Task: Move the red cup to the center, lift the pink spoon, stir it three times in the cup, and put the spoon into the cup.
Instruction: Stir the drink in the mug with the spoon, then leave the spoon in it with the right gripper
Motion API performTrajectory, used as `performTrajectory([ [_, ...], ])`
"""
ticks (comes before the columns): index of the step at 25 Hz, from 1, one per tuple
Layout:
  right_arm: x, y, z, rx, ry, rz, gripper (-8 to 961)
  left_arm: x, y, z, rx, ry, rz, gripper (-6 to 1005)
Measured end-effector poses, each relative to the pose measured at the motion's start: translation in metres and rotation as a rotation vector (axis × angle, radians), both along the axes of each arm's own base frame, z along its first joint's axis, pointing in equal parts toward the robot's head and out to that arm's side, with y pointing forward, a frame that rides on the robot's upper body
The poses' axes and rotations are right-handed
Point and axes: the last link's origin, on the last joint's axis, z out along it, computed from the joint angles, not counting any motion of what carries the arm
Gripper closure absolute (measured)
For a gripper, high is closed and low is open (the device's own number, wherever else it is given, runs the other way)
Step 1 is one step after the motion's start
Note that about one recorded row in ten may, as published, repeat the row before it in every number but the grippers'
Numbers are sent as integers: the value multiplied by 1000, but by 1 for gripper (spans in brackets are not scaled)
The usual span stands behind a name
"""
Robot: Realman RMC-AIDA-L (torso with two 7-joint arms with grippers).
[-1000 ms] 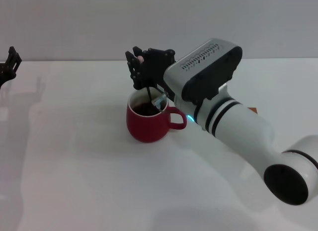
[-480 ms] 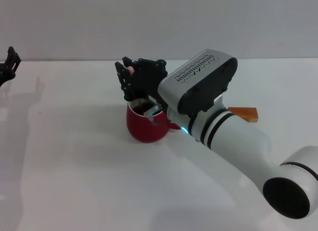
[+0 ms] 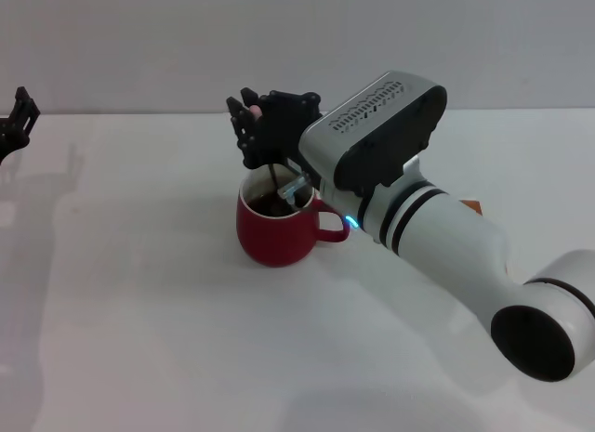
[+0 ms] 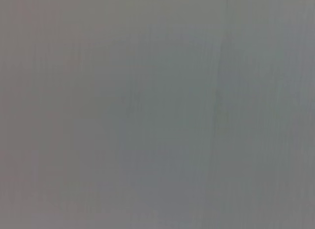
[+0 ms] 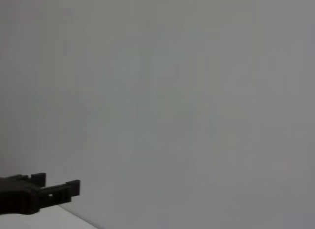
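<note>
White tabletop (image 3: 167, 339) fills the head view, running back to a pale grey wall. Nearest the camera, the right arm's thick white forearm crosses in from the lower right, its black joint cap low at the edge and a dark-banded wrist housing rising toward the middle of the table. A sliver of something orange (image 3: 474, 206) shows on the table just behind that forearm, mostly hidden by it. Farther in, the red cup (image 3: 276, 229) stands upright on the table near the centre, its loop handle turned toward the arm and dark liquid showing inside its white rim. Directly above the cup's far rim hangs the right gripper (image 3: 256, 127), its black fingers closed together on the pale pink handle end of the pink spoon (image 3: 271, 167). The spoon hangs nearly straight down from the fingers, its thin dark stem dropping into the cup's mouth and its lower end dipping into the liquid, so the cup sits right under the gripper with the spoon joining the two. A glint of metal lies at the cup's rim on the handle side. Farthest back at the left edge, well apart from the cup, the left gripper (image 3: 19, 111) hangs above the table with its black fingers spread apart; the right wrist view also shows it against the wall.
</note>
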Motion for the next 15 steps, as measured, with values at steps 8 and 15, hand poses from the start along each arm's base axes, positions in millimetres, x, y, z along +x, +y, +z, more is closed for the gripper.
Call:
performTrajectory([
  [8,10,-7,-3,-23,-7,-29,819,0,0,0,0,0,1,170],
  [15,1,-29,-11,-71,10,13,820,-2,-2,1,1,1,4,170],
])
